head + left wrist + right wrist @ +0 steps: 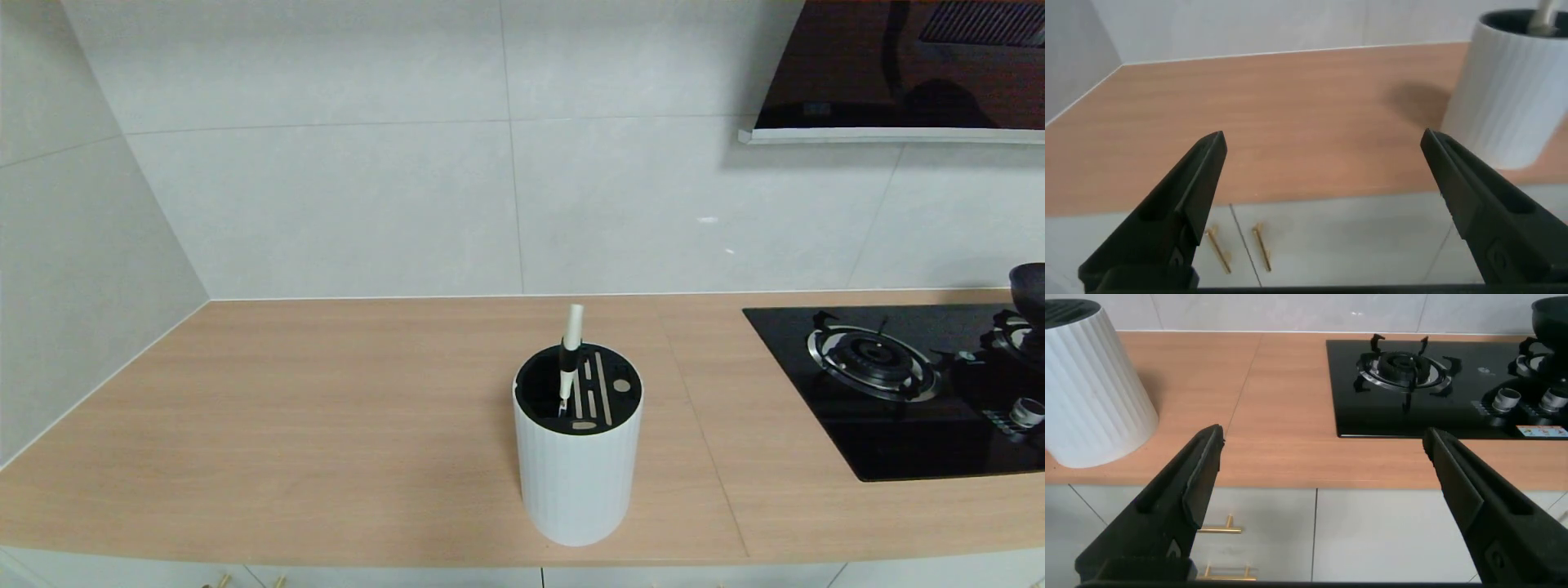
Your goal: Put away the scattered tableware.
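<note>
left gripper [1323, 140] spread wide, empty, just off the table [326, 408] front edge. white holder [578, 482] stands mid-table near the front. white-handled utensil [571, 343] stands in its large open compartment, slightly tilted. hob [898, 400] at right. right gripper [1323, 434] spread wide, empty.

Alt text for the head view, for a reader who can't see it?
A white ribbed holder stands on a wooden counter, with one white-handled utensil standing in its black slotted top. A black gas stove is set into the counter to its right.
</note>
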Robot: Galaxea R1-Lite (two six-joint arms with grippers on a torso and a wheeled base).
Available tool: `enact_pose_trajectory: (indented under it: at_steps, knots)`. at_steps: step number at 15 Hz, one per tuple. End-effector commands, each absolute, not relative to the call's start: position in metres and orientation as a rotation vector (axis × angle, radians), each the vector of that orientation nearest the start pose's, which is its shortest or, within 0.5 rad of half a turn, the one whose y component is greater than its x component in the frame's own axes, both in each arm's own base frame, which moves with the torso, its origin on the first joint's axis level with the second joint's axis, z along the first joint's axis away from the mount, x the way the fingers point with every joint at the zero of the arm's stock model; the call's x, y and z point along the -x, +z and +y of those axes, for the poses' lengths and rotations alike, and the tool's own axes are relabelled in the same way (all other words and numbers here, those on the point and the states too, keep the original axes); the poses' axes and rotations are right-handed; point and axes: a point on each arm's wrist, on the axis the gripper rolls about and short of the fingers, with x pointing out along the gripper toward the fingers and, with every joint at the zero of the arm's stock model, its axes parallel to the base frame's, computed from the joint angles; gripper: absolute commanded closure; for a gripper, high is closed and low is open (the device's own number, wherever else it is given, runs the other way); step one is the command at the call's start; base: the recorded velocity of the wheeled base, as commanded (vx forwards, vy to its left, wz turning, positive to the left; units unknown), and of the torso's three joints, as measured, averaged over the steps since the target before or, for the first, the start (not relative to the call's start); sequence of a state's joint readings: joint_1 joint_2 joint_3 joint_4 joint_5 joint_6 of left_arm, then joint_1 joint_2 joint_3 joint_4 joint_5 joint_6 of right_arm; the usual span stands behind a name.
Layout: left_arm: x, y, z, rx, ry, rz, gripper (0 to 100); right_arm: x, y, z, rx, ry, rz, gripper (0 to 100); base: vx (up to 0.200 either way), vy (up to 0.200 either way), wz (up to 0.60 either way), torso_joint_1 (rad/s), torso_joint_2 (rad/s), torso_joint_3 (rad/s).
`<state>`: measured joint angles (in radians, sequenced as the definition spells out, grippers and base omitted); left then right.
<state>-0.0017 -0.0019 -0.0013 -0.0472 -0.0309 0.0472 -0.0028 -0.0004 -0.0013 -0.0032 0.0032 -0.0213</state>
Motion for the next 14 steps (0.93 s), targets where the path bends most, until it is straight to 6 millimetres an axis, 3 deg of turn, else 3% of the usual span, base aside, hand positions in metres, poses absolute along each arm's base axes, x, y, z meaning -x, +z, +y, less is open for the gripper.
enact_pose_trajectory:
  at_steps: [1, 5, 8, 14]
  knots:
    - [0.0226, 0.0793, 0.0007, -0.027, 0.033, -0.033, 0, 0.0228, 0.0755, 0.0001, 0.018, 0.003, 0.000, 0, 0.000, 0.000, 0.00, 0.000, 0.00, 0.000]
    - [0.0170, 0.0784, 0.0016, 0.009, 0.080, 0.061, 0, 0.0227, 0.0755, 0.0003, 0.015, 0.011, 0.001, 0, 0.000, 0.000, 0.00, 0.000, 0.00, 0.000]
    - [0.0227, 0.0747, -0.0001, -0.087, -0.002, 0.009, 0, 0.0227, 0.0755, 0.0003, 0.014, 0.012, 0.001, 0, 0.000, 0.000, 0.00, 0.000, 0.00, 0.000]
    - [0.0227, 0.0752, 0.0000, -0.005, -0.002, 0.005, 0, 0.0227, 0.0755, 0.0004, 0.014, 0.015, 0.001, 0, 0.000, 0.000, 0.00, 0.000, 0.00, 0.000]
